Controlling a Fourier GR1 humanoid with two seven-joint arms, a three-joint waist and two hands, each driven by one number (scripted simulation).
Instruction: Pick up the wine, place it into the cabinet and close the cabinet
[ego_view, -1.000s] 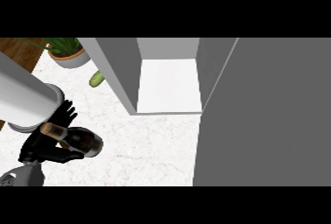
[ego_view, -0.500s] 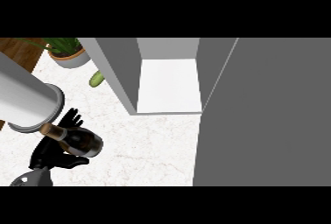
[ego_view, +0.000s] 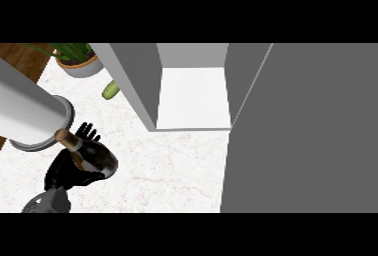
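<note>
The wine bottle (ego_view: 96, 157), dark with a tan neck pointing up-left, is tilted above the marble counter (ego_view: 170, 170) at the lower left. My left hand (ego_view: 65, 172) is curled round the bottle's body from below and left, its fingertips showing above the bottle. The cabinet (ego_view: 136, 85) stands open to the upper right of the hand. Its white shelf floor (ego_view: 193, 97) is bare, and its grey door (ego_view: 310, 130) is swung out and fills the right side. My right hand does not show.
A wide pale cylinder (ego_view: 29, 112) reaches in from the left edge and ends beside the bottle's neck. A potted plant (ego_view: 77, 62) and a green vegetable (ego_view: 111, 90) sit at the back left, beside the cabinet's wall.
My left hand has moved a little to the right, closing in around the bottle, and its wrist has swung further into view. The bottle's neck now sits slightly higher.
</note>
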